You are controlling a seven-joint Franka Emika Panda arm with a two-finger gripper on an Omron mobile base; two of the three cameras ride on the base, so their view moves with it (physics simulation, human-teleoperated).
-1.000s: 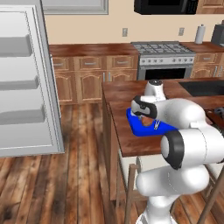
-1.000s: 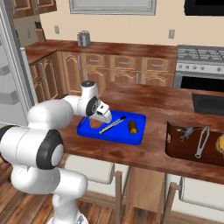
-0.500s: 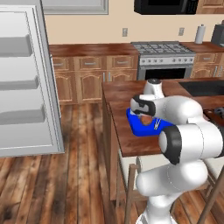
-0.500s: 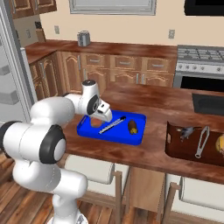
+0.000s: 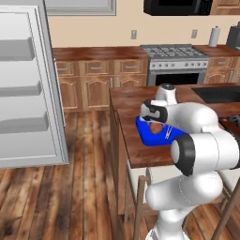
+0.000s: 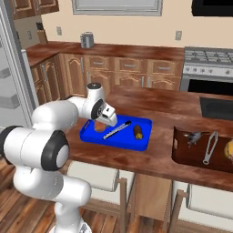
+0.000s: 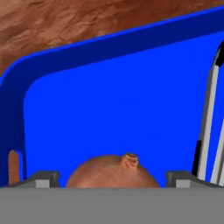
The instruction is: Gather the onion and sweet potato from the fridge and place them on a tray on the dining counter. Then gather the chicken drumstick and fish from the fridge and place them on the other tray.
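A blue tray (image 6: 123, 139) lies on the dining counter (image 6: 154, 107). The round orange-brown onion (image 6: 99, 126) rests in the tray's left end, and the dark sweet potato (image 6: 138, 132) lies towards its right end. My gripper (image 6: 103, 122) hangs low over the onion. In the hand view the onion (image 7: 113, 173) sits on the blue tray floor (image 7: 122, 100) between my fingertips (image 7: 43, 178), with a gap on each side. The gripper (image 7: 112, 180) is open. From the left base view, the onion shows just below the gripper (image 5: 154, 123).
A pair of silver tongs with black parts lies across the tray's middle. A dark brown tray (image 6: 179, 150) with tongs stands to the right. The fridge door (image 5: 28, 89) hangs open at the left. Pale stools (image 6: 98, 177) tuck under the counter edge.
The hand stays low over the tray's left end. Its fingers seem slightly wider apart around the onion; the arm has barely shifted.
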